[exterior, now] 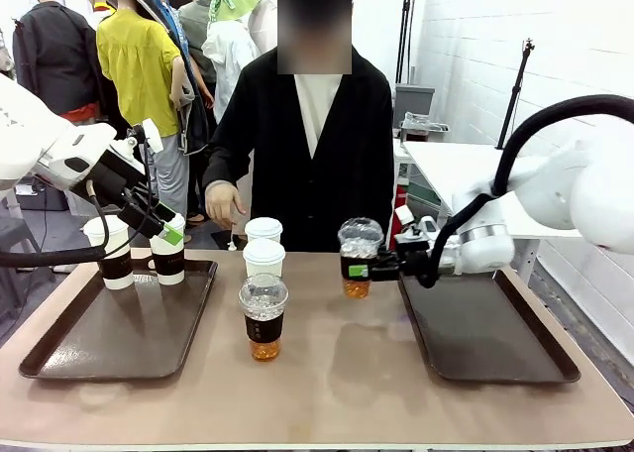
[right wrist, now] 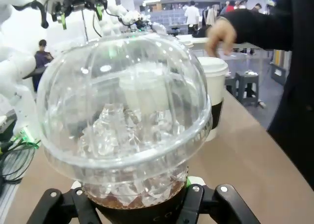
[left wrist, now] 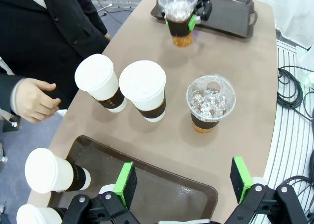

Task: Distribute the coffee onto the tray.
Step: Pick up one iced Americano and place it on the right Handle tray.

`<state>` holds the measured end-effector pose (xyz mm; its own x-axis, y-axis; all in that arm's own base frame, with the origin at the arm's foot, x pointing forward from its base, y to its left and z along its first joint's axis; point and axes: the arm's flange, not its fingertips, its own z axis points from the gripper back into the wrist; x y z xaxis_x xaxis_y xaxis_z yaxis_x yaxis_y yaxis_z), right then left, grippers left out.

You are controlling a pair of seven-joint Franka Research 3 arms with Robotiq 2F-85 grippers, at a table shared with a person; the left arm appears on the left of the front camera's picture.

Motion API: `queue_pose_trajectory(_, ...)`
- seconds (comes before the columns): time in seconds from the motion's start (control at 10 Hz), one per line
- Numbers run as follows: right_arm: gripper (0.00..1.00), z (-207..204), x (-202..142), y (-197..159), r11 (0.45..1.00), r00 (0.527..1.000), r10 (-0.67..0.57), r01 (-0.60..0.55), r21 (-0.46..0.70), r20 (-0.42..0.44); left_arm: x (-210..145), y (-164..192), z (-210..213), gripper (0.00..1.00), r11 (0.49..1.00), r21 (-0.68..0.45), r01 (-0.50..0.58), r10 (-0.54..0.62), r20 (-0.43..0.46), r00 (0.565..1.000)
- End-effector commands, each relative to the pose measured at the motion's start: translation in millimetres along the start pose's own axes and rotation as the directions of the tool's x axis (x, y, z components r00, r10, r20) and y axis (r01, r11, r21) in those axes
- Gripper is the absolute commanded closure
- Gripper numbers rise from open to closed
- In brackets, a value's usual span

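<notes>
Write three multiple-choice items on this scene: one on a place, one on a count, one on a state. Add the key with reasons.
1. The free dome-lidded cup stands: A on the left tray; B on the right tray; C on the table.
2. Dome-lidded cups in sight: A one; B two; C four.
3. The right end effector is: A shut on the other dome-lidded cup; B open; C shut on nothing.
Key: C, bare table between the trays; B, one free, one gripped; A, its jaws clamp the sleeve.

White rounded arms (exterior: pixel 584 189), black cable (exterior: pixel 535 125), black end effector (left wrist: pixel 183 181), green pads (left wrist: pixel 126 183)
</notes>
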<state>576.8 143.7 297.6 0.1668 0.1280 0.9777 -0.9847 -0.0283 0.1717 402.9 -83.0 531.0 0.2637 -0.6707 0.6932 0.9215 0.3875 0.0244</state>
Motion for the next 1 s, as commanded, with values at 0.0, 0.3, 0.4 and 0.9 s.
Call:
queue_pose_trajectory(0.0,0.39,35.8,10.9,23.5,0.999,1.0,-0.011,0.012,-0.037,0.022,-2.1,3.1,-0.2,0.0,1.0,-0.012,0.014,-0.014,0.021,1.0)
queue_pose_trajectory(0.3,0.39,98.4,2.9,41.1,0.994,0.999,0.035,-0.033,-0.102,0.022,-2.1,3.1,-0.2,0.0,1.0,-0.012,0.014,-0.014,0.021,1.0)
queue_pose_trajectory(0.4,0.39,115.3,-1.9,41.8,0.991,0.999,0.048,-0.045,-0.13,0.023,-2.1,3.1,-0.2,0.0,1.0,-0.012,0.014,-0.014,0.021,1.0)
queue_pose_trajectory(0.9,0.39,165.3,-39.3,41.9,0.989,0.995,0.094,-0.096,-0.116,-0.016,-2.1,3.1,-0.2,0.0,1.0,-0.012,0.014,-0.014,0.021,1.0)
